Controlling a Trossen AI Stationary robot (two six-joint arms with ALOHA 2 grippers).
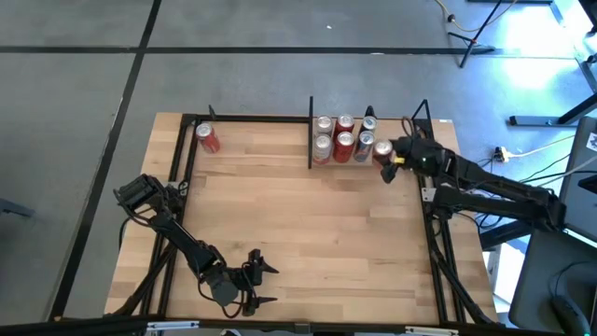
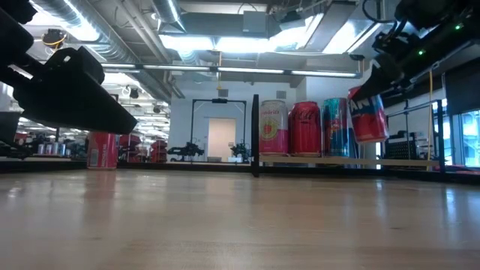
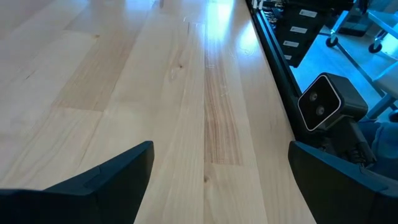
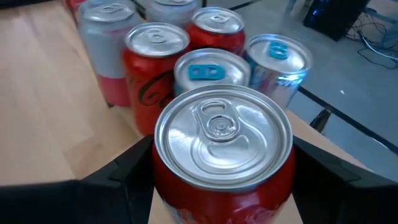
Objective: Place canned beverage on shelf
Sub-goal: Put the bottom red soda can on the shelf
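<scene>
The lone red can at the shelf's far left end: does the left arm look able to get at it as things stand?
Probably yes. The red can stands alone with bare table between it and the left gripper, whose fingers are open and empty. The right gripper is busy elsewhere.

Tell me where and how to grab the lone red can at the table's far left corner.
Grip the lone red can across its round side wall at mid-height, coming from the open tabletop side. It seems to stand upright in the low view, clear of other cans, so its sides look free.
</scene>
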